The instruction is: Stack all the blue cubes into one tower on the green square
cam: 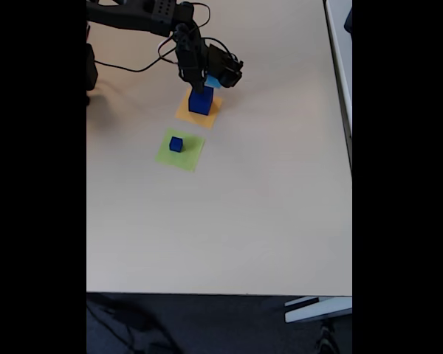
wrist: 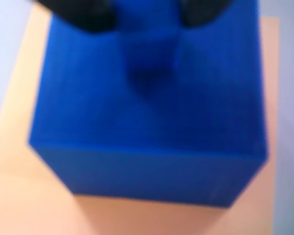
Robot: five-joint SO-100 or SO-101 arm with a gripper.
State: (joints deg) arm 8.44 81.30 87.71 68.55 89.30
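A large blue cube (cam: 201, 102) is seen standing on the orange-yellow paper square (cam: 209, 116) in the fixed view, at abt 12 o'clock on the pale desk (cam: 266, 206), w/ the black arm (cam: 144, 16) reaching in from 11 o'clock and bent down over it. The hand (cam: 199, 85) is lowered right onto the cube's top; whether its fingers are apart or together cannot be told from either view. A sliver of the light blue paper square (cam: 213, 81) is glimpsed just beyond the hand, at its 1 o'clock side, mostly covered by the arm's wrist.

A small blue cube (cam: 176, 144) is shown sitting on the lime-green square (cam: 188, 155), toward that sheet's 10 o'clock part, apart from the large cube and at its 7 o'clock. The green and orange-yellow sheets lie close together w/ a narrow strip of desk between them. A black cable (cam: 133, 70) is seen looping across the desk at 11 o'clock.

In the wrist view, heavily blurred, the large cube's top face (wrist: 152, 98) is seen filling most of the frame, the orange-yellow sheet (wrist: 19, 196) showing round it at 9 and 6 o'clock. Two dark fingers (wrist: 83, 12) are seen entering from 12 o'clock. Between them a smaller blue block (wrist: 149, 46) is vaguely made out against the cube's top; whether it is gripped, or resting on the cube, cannot be told.
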